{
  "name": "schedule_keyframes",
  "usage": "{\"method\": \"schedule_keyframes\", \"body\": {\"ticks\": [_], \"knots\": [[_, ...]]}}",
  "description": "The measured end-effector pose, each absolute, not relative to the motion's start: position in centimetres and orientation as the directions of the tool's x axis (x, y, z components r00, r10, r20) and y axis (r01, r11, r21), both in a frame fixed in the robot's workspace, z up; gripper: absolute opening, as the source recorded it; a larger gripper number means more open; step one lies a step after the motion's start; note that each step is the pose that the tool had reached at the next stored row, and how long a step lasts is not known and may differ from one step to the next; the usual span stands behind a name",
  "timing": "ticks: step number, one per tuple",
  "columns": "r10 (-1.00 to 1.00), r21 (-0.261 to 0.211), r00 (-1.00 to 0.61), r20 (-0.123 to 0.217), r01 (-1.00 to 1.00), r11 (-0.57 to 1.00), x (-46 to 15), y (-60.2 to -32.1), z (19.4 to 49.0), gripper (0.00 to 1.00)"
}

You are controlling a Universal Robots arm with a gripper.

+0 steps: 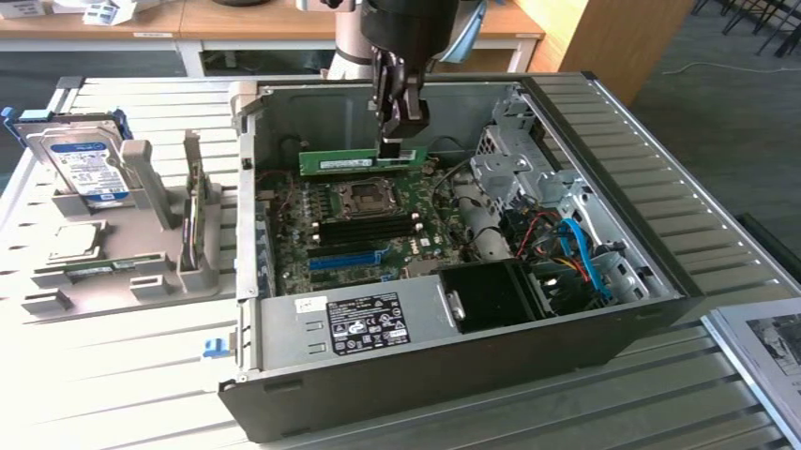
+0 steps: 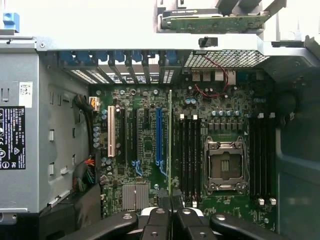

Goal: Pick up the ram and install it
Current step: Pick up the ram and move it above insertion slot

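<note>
**COLOUR AND PATTERN FINDINGS**

Ram [image 1: 363, 160]: green board with a white label strip, gripped by the black gripper [image 1: 398, 142]. Motherboard [image 1: 356, 230]: green, with black slots and one blue slot [image 1: 343, 260]. Case [image 1: 501, 366]: dark grey outside, pale grey inside. Power supply [image 1: 375, 319]: silver, with a black label printed in white. At three o'clock of the motherboard: blue cables [image 1: 579, 246]. At nine o'clock of the case: hard drive [image 1: 82, 169], silver with a blue-white label, on a grey stand [image 1: 150, 272].

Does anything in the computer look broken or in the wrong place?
Nothing looks broken or spilled. One thing isn't home yet: the ram hangs level in the gripper above the board, not plugged in.
</note>
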State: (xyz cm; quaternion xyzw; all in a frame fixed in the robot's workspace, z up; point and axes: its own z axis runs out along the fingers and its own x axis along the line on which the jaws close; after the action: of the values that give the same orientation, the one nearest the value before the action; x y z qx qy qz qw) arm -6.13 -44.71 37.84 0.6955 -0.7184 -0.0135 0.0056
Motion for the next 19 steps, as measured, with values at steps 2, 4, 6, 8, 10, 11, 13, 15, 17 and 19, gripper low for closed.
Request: {"method": "schedule_keyframes", "body": {"ticks": [2,4,6,8,10,11,13,15,17,19], "knots": [[-0.999,0.027,-0.032,-0.01,-0.999,0.032,-6.01,-44.72,37.85,0.12],[-0.999,0.027,-0.032,-0.011,-0.999,0.032,-5.83,-44.71,37.83,0.12],[-0.999,0.027,-0.032,-0.011,-0.999,0.032,-5.6,-44.71,37.83,0.12],[-0.999,0.027,-0.032,-0.011,-0.999,0.032,-5.35,-44.71,37.83,0.12],[-0.999,0.027,-0.032,-0.011,-0.999,0.032,-5.27,-44.72,37.83,0.12],[-0.999,0.027,-0.032,-0.011,-0.999,0.032,-5.27,-44.71,37.83,0.12],[-0.999,0.027,-0.032,-0.011,-0.999,0.032,-5.27,-44.71,37.83,0.12],[-0.999,0.027,-0.032,-0.011,-0.999,0.032,-5.27,-44.71,37.83,0.12],[-0.999,0.027,-0.032,-0.011,-0.999,0.032,-5.27,-44.71,37.82,0.12],[-0.999,0.027,-0.033,-0.011,-0.999,0.032,-5.27,-44.6,37.81,0.12]]}}
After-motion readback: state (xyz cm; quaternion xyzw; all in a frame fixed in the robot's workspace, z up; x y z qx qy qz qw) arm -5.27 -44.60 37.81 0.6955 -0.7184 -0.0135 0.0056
